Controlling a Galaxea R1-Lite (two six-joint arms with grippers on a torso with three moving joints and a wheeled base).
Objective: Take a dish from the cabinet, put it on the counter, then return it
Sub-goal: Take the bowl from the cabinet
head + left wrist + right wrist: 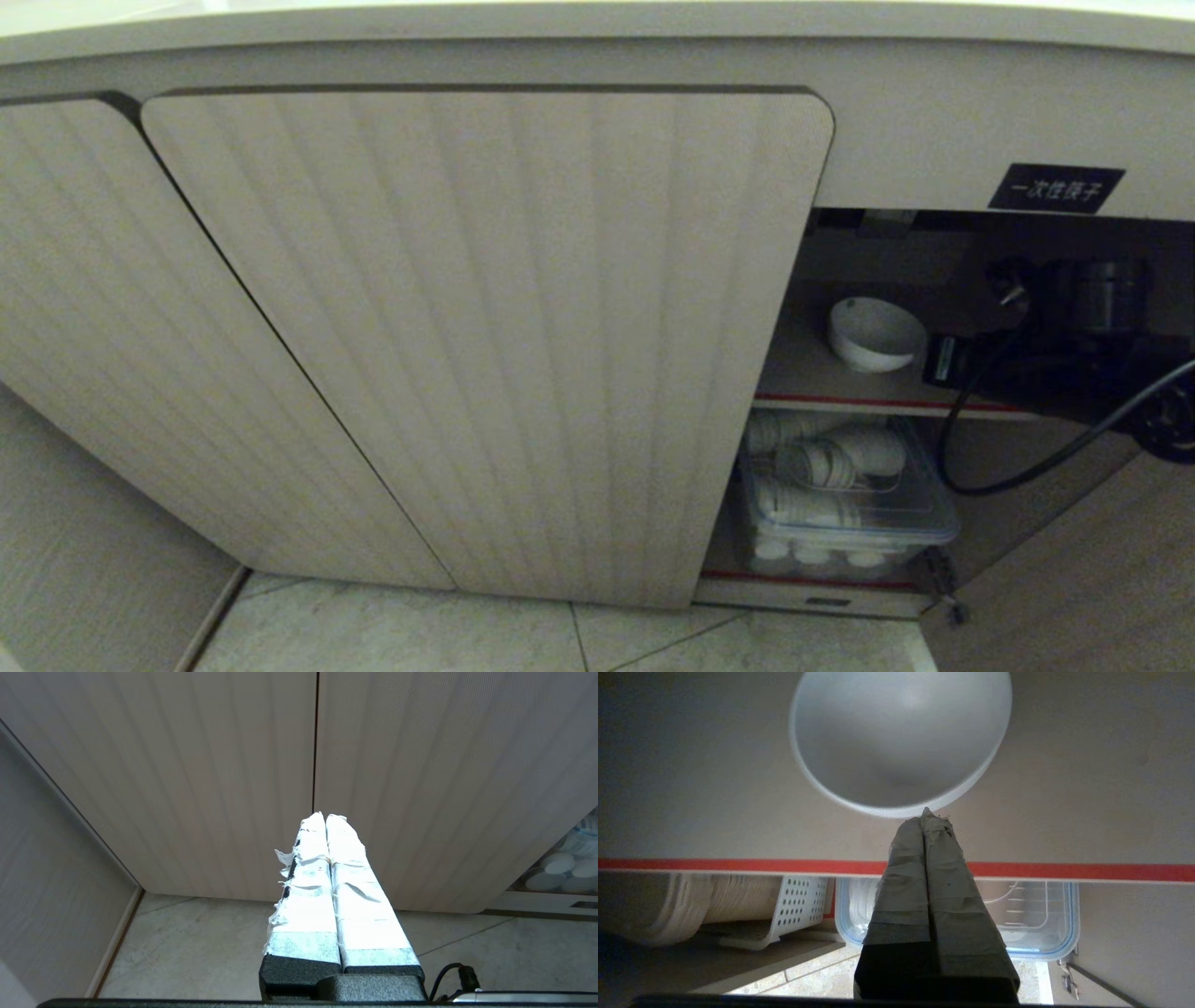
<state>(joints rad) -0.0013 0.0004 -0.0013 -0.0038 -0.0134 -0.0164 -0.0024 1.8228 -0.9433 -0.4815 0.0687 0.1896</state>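
The dish (875, 333) is a small white bowl standing upright on the inner shelf (803, 373) of the cabinet (485, 327), in the open right-hand bay. In the right wrist view the dish (896, 742) fills the area just beyond my right gripper (927, 814), which is shut and empty. Its taped tips reach the bowl's near rim; I cannot tell whether they touch. My right arm (1036, 364) shows dark inside the bay. My left gripper (325, 817) is shut and empty, parked facing the closed fluted doors. The counter's edge (597, 23) runs above.
Below the red-edged shelf stands a clear, blue-rimmed plastic box (845, 509) of white cups. A white perforated basket (794, 905) and stacked white plates (677, 905) sit beside it. A black cable (1018, 481) loops across the opening. The open door (1074, 579) hangs at the right.
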